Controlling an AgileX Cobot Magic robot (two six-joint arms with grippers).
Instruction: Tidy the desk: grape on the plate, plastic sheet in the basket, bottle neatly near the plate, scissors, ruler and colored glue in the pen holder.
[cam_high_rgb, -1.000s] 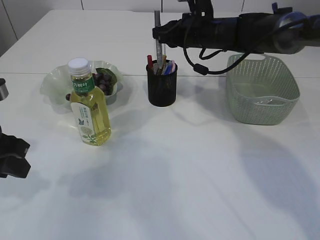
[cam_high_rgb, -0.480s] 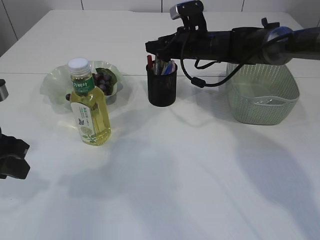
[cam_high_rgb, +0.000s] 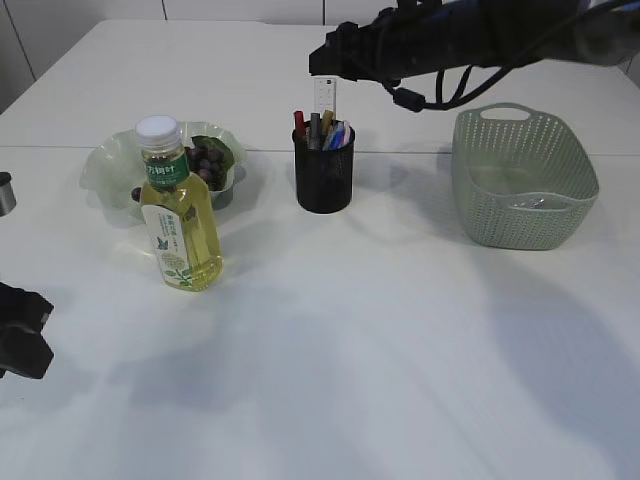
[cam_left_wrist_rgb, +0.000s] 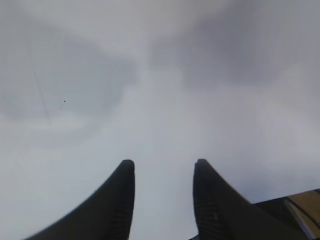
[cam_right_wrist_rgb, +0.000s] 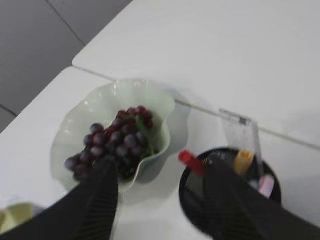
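The black mesh pen holder (cam_high_rgb: 323, 178) stands mid-table with a clear ruler (cam_high_rgb: 324, 99) upright in it beside red, orange and pink items. My right gripper (cam_high_rgb: 325, 60) hovers just above the holder, open and empty. The right wrist view shows it (cam_right_wrist_rgb: 162, 167) over the holder (cam_right_wrist_rgb: 192, 197), the ruler (cam_right_wrist_rgb: 241, 134) and the grapes (cam_right_wrist_rgb: 117, 142). The grapes (cam_high_rgb: 207, 160) lie on the pale green plate (cam_high_rgb: 105, 170). The yellow bottle (cam_high_rgb: 180, 215) stands upright in front of the plate. My left gripper (cam_high_rgb: 20, 340) is open over bare table (cam_left_wrist_rgb: 164, 165).
A green woven basket (cam_high_rgb: 525, 235) stands at the right with a clear plastic sheet (cam_high_rgb: 525, 203) inside. The table's front and middle show only white surface. A seam runs across the table behind the plate and the holder.
My right gripper lowered the ruler into the pen holder, let it go and rose a little above it. My left gripper shifted slightly down at the left edge.
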